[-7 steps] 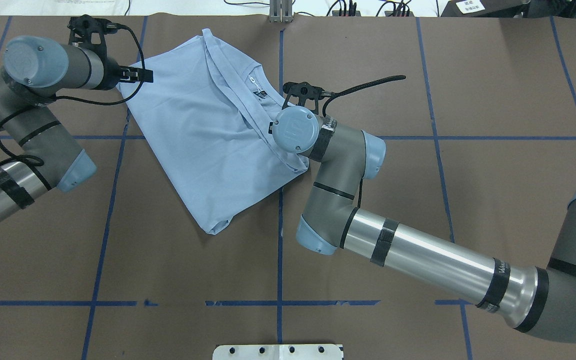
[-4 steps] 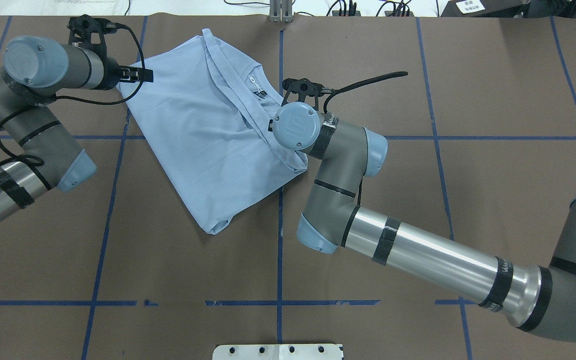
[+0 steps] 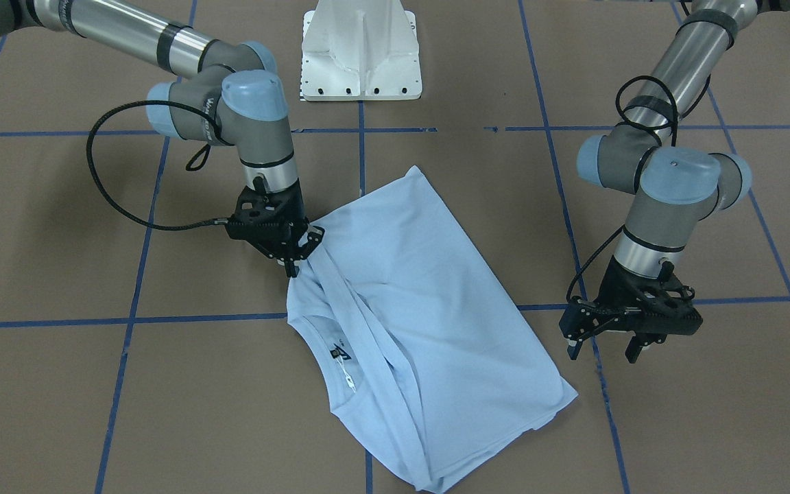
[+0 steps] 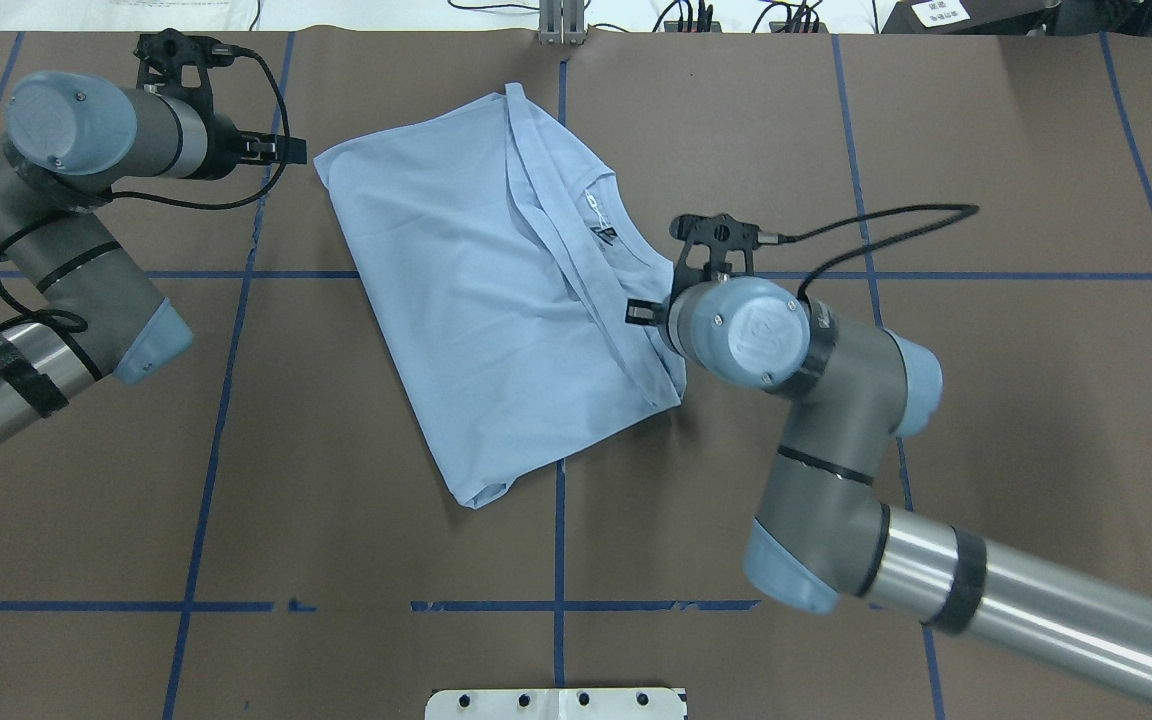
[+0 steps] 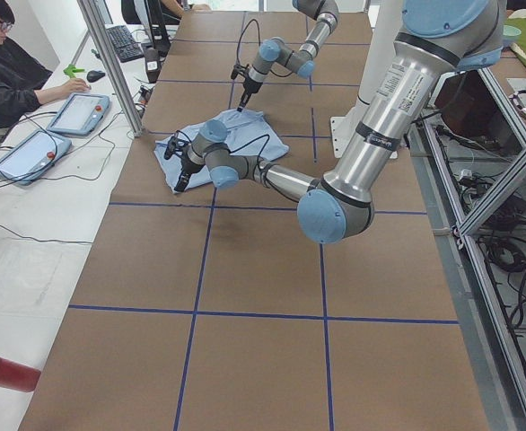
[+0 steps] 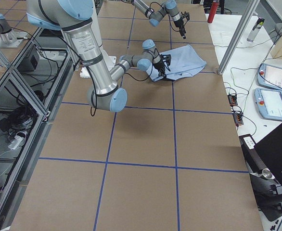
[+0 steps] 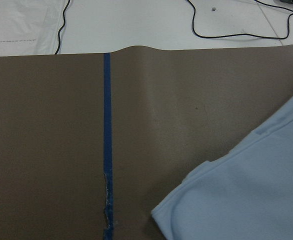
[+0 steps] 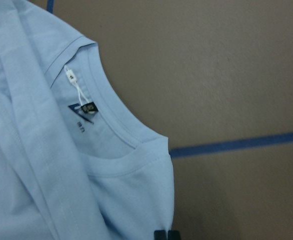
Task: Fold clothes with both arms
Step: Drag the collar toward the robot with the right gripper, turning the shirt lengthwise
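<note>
Shirt (image 8: 46, 170) lies collar-up on the bench (image 8: 221, 70), label (image 8: 84, 109) and tag (image 8: 70, 76) showing; the tool (image 8: 166, 235) pinches its shoulder edge.

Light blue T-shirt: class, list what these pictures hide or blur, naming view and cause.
- Light blue fabric T-shirt underside: against the brown table, every view.
- Dark neck label lettering: too small, right wrist view.
- Black right gripper fingers: cropped by right wrist view's bottom edge.

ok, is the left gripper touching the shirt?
Apart. The overhead view shows bare table between the left gripper and the T-shirt corner.
</note>
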{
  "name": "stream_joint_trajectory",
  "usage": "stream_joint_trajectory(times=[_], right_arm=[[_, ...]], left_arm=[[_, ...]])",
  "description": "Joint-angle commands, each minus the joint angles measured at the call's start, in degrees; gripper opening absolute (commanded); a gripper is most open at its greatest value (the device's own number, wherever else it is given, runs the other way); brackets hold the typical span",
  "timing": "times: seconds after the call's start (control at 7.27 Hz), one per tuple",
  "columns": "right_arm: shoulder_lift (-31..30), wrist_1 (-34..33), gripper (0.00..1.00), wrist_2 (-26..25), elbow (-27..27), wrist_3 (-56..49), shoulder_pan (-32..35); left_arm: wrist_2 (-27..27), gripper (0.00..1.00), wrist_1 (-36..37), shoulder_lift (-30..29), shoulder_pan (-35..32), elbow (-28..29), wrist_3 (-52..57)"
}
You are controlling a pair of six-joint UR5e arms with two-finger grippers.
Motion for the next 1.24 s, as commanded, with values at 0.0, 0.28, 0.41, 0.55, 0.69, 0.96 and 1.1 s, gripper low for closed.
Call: stream_joint_trajectory(times=[0.0,0.28,0.41,0.55,0.69,0.96,1.1], right_arm=[[-12.74,-0.15,0.00,-7.37,13.11,2.86,-9.73],[-17.96,-0.15,0.00,-15.72,16.76,7.88,-18.09],[-19.03,-0.06,0.00,-16.45,17.90,8.06,-19.43],[-20.34,-0.06,0.00,-16.97,18.87,8.07,-19.96],[-22.10,0.02,0.00,-17.24,19.93,8.07,-20.23],[-21.86,-0.06,1.00,-17.07,22.21,7.46,-20.23],[-21.85,-0.15,1.00,-14.89,23.53,6.06,-20.23]], left_arm=[[0.00,1.00,-0.09,0.11,0.00,-0.04,0.00],[0.00,1.00,-0.09,0.11,0.08,-0.12,0.08],[0.00,1.00,-0.09,0.20,0.09,-0.12,0.09],[0.00,1.00,-0.09,0.11,0.09,-0.21,0.09],[-0.09,1.00,-0.09,0.11,0.09,-0.39,0.00],[-0.09,1.00,-0.09,0.11,0.35,-0.56,0.00],[-0.09,1.00,-0.09,0.11,0.44,-0.65,0.00]])
